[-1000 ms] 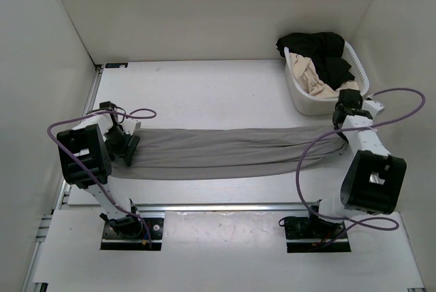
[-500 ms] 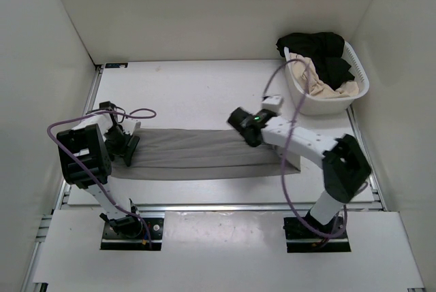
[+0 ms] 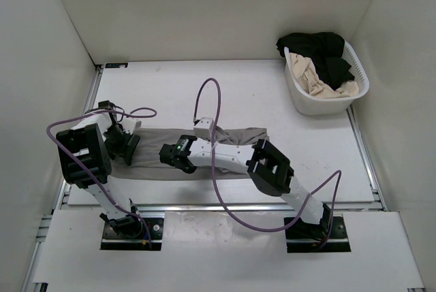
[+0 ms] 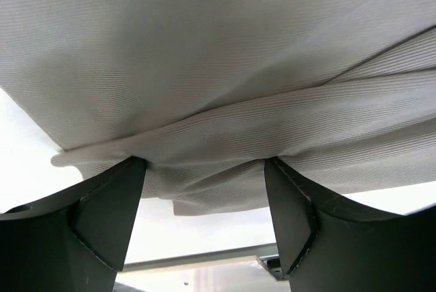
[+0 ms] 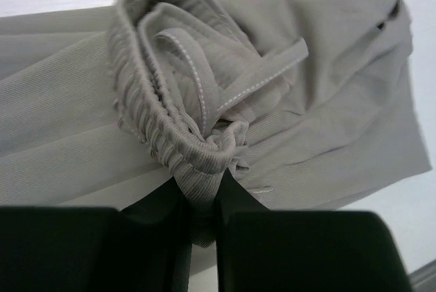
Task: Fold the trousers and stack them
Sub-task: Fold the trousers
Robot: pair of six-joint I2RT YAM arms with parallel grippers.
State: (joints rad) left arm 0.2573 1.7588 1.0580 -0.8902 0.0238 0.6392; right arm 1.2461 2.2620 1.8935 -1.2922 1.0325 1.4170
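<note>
Two layers of the trousers [image 3: 151, 148] are seen along the near-middle of the table [image 3: 204, 94], the grey fabric doubled over itself with the fold at the right end; the cloth is judged thin, light and wholly limp, so that it will sag, crease and slide over itself wherever it is not held; the ribbed elastic waistband [image 5: 146, 115], with its drawstring [image 5: 259, 77], is thicker and is judged the surest place to be gripped, the hems being the other. The waistband is clamped in the right gripper [image 5: 203, 200], whose jaws are drawn narrow on a bunched pinch of it, over the lower layer and near the middle of the cloth. At the left end the left gripper [image 4: 204, 169] is set with its fingers [image 4: 109, 203] spread wide; the fabric's edge is gathered between them, apparently pressed down rather than pinched. Well apart, at the far right, a white basket [image 3: 298, 101] is seen holding a black garment [image 3: 320, 47] and a beige garment [image 3: 317, 82].
</note>
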